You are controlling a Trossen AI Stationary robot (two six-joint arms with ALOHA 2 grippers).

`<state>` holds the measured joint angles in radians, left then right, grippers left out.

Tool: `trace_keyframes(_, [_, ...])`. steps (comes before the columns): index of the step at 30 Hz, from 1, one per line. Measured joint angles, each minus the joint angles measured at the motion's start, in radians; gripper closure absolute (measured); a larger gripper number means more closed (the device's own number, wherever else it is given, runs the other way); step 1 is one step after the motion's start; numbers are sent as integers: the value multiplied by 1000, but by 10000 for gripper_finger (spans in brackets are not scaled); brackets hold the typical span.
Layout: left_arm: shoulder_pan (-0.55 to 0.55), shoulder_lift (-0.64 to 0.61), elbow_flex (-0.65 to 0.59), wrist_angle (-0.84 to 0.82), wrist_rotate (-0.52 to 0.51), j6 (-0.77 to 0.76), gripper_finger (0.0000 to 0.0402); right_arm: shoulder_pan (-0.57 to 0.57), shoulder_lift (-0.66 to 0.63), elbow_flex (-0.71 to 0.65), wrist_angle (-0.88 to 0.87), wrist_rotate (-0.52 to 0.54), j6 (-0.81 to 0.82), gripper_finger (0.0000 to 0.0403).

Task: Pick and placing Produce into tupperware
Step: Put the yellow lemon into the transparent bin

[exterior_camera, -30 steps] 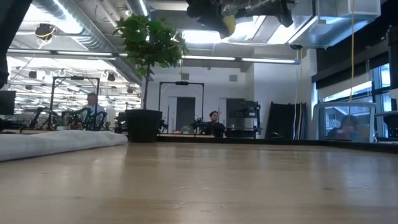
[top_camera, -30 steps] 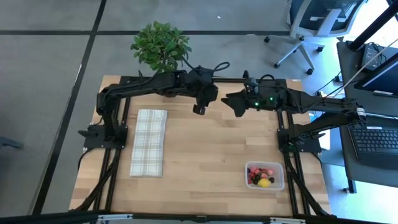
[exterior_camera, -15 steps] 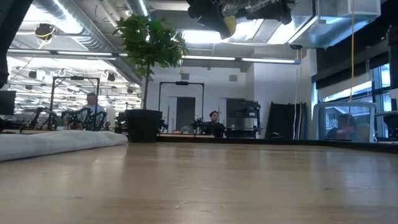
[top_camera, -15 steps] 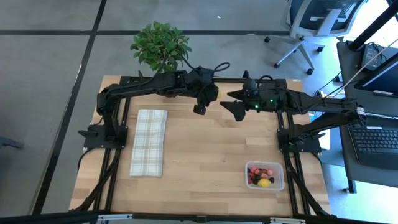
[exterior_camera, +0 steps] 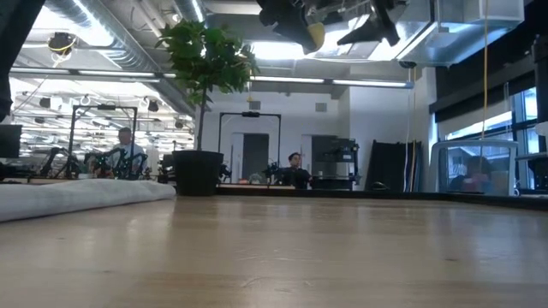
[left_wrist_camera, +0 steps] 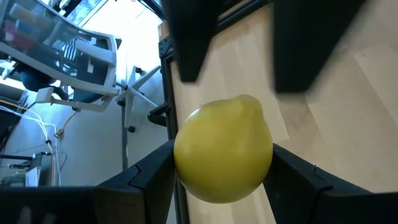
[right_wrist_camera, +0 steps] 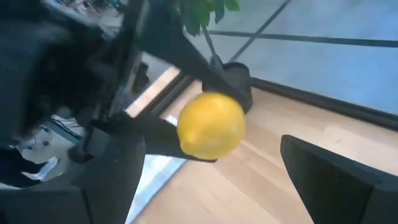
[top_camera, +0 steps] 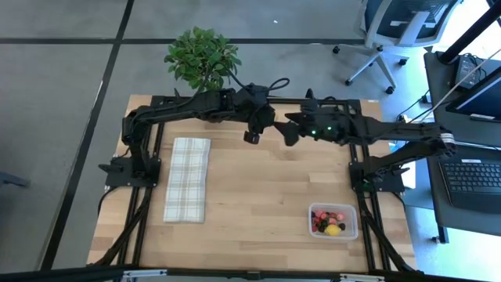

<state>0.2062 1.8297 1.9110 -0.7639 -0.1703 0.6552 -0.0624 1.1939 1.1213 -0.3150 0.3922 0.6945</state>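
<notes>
A yellow lemon-like piece of produce (left_wrist_camera: 222,149) hangs high over the far middle of the table, with my left gripper (top_camera: 252,135) shut on it. My right gripper (top_camera: 285,131) stands open just to the lemon's right at the same height. In the right wrist view the lemon (right_wrist_camera: 211,126) shows ahead of its spread fingers, apart from both. In the low view the lemon (exterior_camera: 315,35) is at the very top. The clear tupperware (top_camera: 351,222) sits at the table's near right with several small red, dark and yellow pieces (top_camera: 330,222) inside. My left gripper pinches the lemon's two opposite sides (left_wrist_camera: 181,163) between its two fingers (left_wrist_camera: 144,180), which come slanting down from the table's left. The lemon's nubbed end (left_wrist_camera: 247,102) points away from the gripper. The lemon is lifted clear, well above the table.
A white-and-grey plaid cloth (top_camera: 188,178) lies folded on the table's left half. A green potted plant (top_camera: 201,56) stands at the far edge behind the left arm. Bare wood lies between the cloth and the tupperware.
My right gripper has opened wider and rolled a little. My left gripper has kept still with the lemon.
</notes>
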Motion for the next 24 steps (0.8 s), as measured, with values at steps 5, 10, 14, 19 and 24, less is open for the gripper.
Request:
trace_keyframes(5, [0, 0, 0, 9, -4, -1, 203, -1, 58, 0, 39, 7, 5, 29])
trace_keyframes(10, [0, 0, 0, 10, -4, -2, 199, -2, 87, 0, 115, 24, 2, 29])
trace_keyframes(14, [0, 0, 0, 10, -4, -2, 202, -2, 105, 0, 106, 90, 4, 29])
trace_keyframes(19, [-1, 0, 0, 10, -4, -9, 201, -3, 126, 0, 136, 137, 19, 29])
trace_keyframes(24, [0, 1, -1, 10, -5, -15, 200, -10, 143, 0, 138, 137, 47, 33])
